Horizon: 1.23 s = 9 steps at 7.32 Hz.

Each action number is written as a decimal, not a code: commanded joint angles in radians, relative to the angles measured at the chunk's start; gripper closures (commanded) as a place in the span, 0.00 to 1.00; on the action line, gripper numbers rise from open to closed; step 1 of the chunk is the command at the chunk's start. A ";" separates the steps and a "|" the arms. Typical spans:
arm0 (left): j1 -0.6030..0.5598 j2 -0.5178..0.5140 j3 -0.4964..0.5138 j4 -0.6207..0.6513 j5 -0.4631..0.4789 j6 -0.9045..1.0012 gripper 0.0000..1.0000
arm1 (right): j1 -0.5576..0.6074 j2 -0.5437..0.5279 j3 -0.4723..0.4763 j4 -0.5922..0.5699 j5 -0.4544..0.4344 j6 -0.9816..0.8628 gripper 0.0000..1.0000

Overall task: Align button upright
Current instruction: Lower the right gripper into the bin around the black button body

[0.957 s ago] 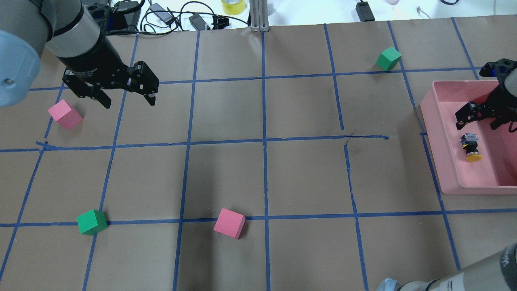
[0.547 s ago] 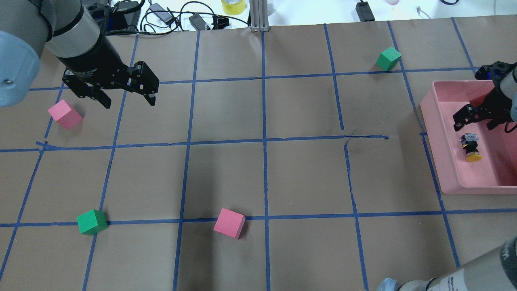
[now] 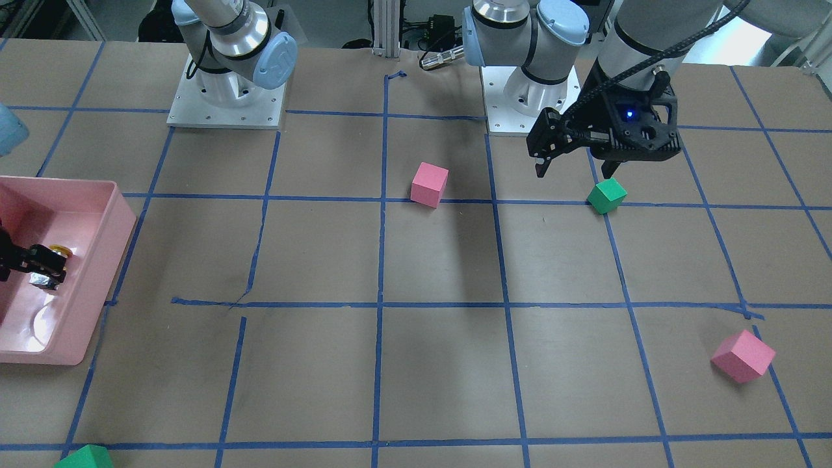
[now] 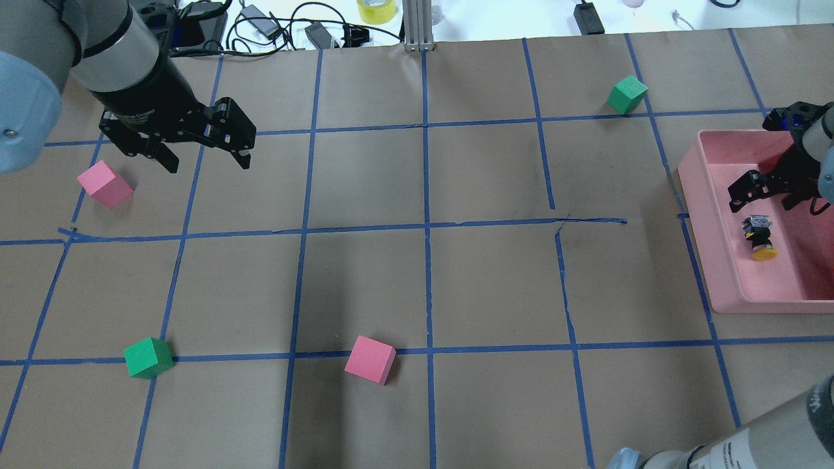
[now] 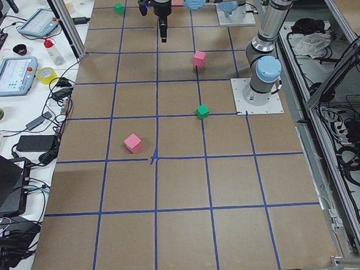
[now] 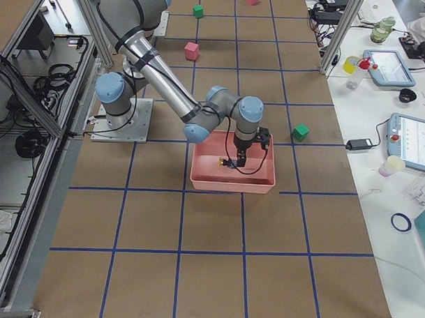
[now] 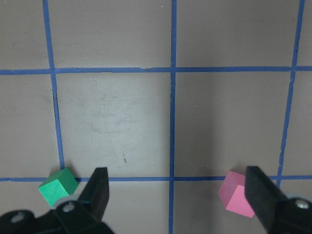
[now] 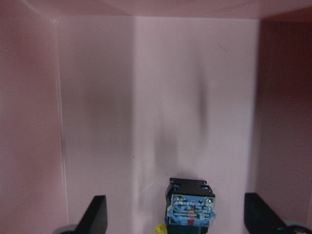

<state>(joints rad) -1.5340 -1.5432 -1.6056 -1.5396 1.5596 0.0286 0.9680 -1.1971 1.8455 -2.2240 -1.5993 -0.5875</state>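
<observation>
Button [image 4: 759,236] on its side in pink tray [image 4: 769,303], just beneath the wide-open, empty right pincer [image 4: 762,200].

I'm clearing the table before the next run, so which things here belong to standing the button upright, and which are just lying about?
Part of the job:
the button, on its side in the pink tray
the right gripper, open above the button

Lying about:
two pink cubes
two green cubes
the left gripper, open and holding nothing
</observation>
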 commanded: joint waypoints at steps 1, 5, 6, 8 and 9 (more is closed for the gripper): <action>0.000 0.008 0.000 0.003 0.013 0.004 0.00 | 0.000 -0.001 0.030 -0.006 -0.002 0.000 0.00; 0.000 0.009 -0.004 -0.008 0.010 -0.006 0.00 | -0.018 -0.001 0.060 -0.088 -0.015 -0.003 0.00; 0.000 0.008 -0.004 -0.008 0.007 -0.004 0.00 | -0.031 -0.002 0.076 -0.089 -0.014 -0.003 0.00; 0.000 0.008 -0.004 -0.008 0.011 -0.004 0.00 | -0.032 -0.009 0.096 -0.088 -0.010 -0.003 0.00; 0.000 0.008 -0.004 -0.008 0.011 -0.004 0.00 | -0.032 -0.009 0.101 -0.088 -0.011 -0.003 0.00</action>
<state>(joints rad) -1.5340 -1.5354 -1.6091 -1.5478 1.5703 0.0245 0.9366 -1.2048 1.9383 -2.3118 -1.6109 -0.5906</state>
